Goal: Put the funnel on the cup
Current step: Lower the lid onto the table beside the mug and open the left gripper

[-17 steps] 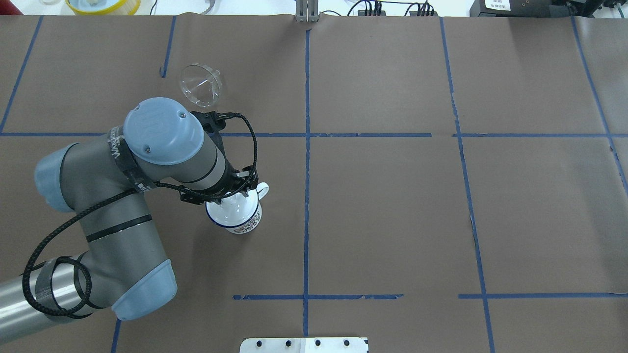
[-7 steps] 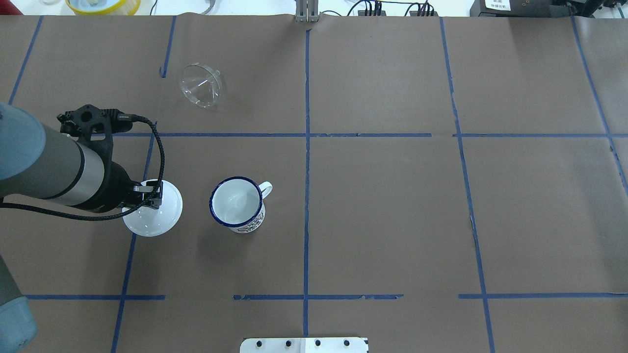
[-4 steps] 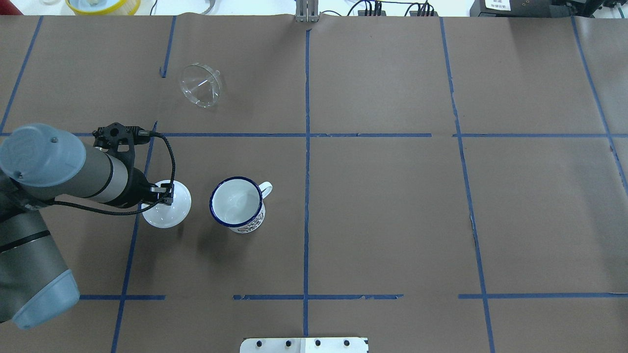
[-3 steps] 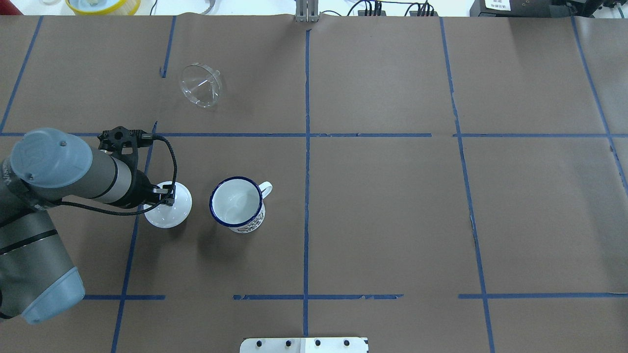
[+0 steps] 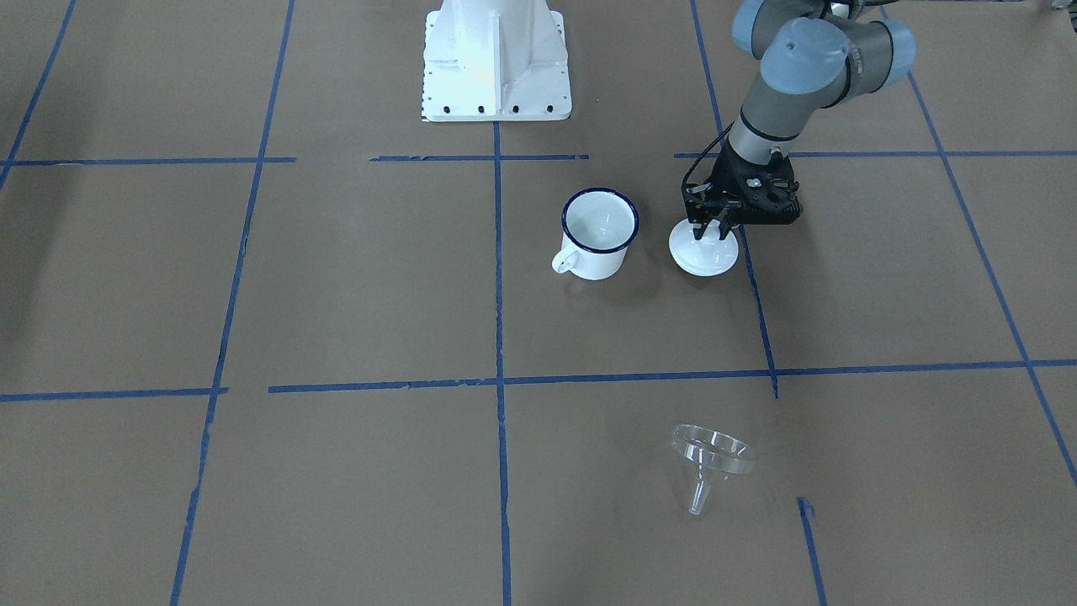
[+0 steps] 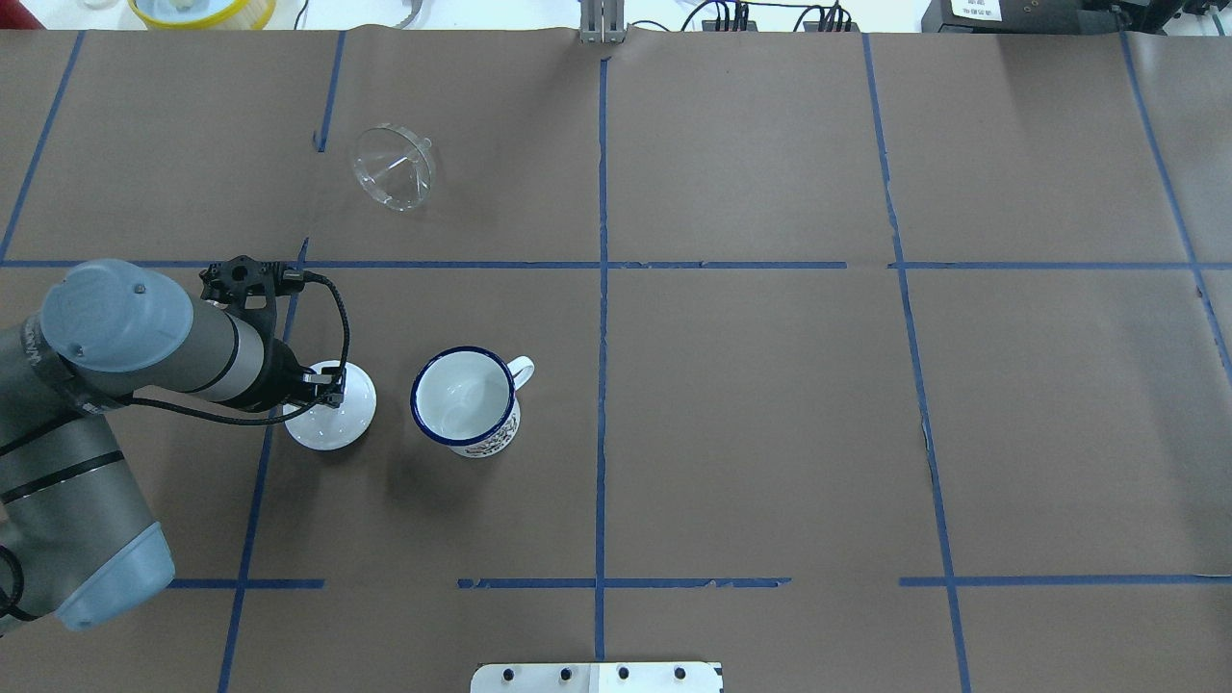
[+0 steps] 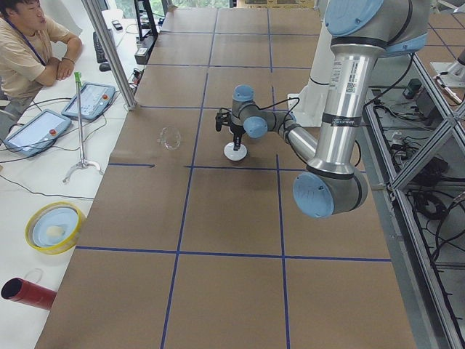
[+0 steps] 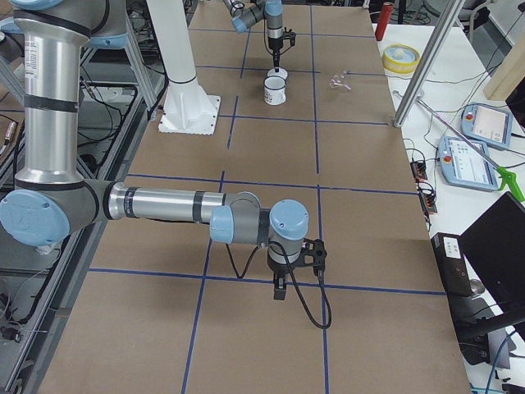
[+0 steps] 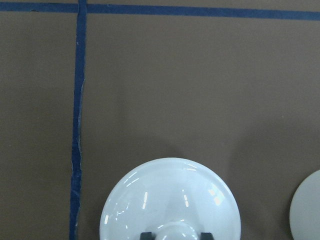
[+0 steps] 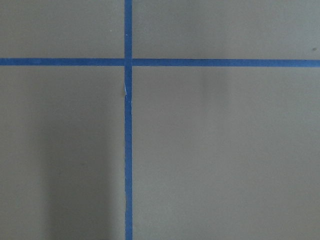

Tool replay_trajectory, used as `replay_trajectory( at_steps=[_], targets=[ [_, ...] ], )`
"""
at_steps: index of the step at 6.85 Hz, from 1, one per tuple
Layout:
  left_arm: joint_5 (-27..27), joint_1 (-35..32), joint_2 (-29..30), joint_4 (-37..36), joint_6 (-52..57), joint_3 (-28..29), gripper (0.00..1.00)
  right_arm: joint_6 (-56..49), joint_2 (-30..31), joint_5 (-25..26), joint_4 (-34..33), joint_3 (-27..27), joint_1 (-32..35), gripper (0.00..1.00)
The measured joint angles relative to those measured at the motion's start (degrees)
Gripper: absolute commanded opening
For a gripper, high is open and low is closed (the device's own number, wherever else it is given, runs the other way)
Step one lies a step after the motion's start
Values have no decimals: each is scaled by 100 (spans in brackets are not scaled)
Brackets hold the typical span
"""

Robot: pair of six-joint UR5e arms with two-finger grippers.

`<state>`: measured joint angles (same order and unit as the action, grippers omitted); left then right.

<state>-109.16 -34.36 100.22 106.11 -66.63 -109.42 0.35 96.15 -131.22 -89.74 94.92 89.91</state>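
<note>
lid point(image 6: 332, 423) now off cup point(image 6: 465, 401), lowered beside it | my left claw point(image 5: 713, 229) clamps its knob, lid seemingly touching worktop point(image 6: 770, 433) | cup mouth clear | funnel point(image 6: 393, 168) lies well apart, untouched; fetch next

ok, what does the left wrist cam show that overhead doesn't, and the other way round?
Left wrist only: a close look at the left gripper, its fingertips on either side of the knob of the lid.
Overhead only: the funnel lying apart on the table, the cup whole with open mouth and handle, and the left arm. The wrist catches just a white sliver at its right edge.
Both: the white lid lying flat beside a blue tape line.
</note>
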Motion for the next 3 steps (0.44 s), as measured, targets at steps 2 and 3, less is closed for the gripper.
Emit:
replay_trajectory(
  at_steps=[2, 3],
  targets=[
    [13, 10, 0, -2, -8, 29, 100, 0, -3, 0, 0, 0, 0, 100],
    [31, 13, 6, -3, -37, 19, 100, 0, -2, 0, 0, 0, 0, 100]
  ],
)
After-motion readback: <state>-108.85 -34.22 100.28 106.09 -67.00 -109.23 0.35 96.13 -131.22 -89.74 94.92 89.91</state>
